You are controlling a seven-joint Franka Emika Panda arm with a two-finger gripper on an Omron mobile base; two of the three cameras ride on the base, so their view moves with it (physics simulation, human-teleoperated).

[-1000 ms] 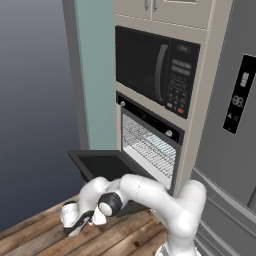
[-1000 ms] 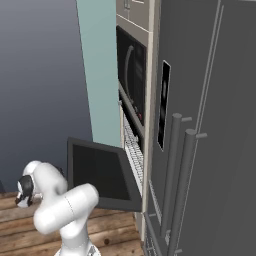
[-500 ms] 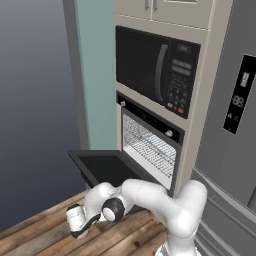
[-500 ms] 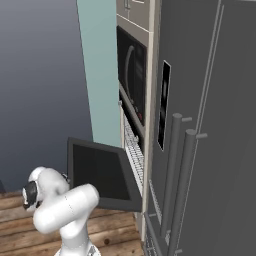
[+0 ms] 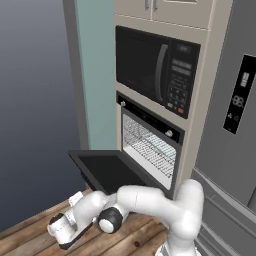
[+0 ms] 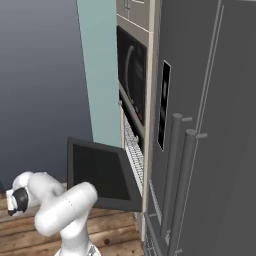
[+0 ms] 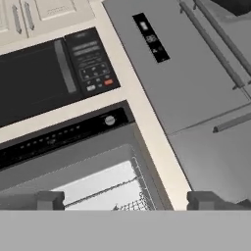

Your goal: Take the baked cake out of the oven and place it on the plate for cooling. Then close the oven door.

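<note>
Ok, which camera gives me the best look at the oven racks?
The left base view: it looks straight into the open oven at its wire racks. The right base view shows them edge-on; the hand view catches only a corner.

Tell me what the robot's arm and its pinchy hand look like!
The arm is smooth, shiny white, made of fat rounded tubes with dark round joints, like a black cap at the wrist. Its gripper has two small dark grey, blocky finger tips. No cables show, just small dark markings on the base.

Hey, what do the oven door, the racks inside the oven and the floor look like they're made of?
Oven door: probably black metal framing a dark glass window, smooth with a faint sheen. Racks: thin dark grey crossed wires, likely chromed steel. Floor: brown planks with grain lines and seams, so wood or a wood-look finish; a rendered scene leaves that open.
</note>
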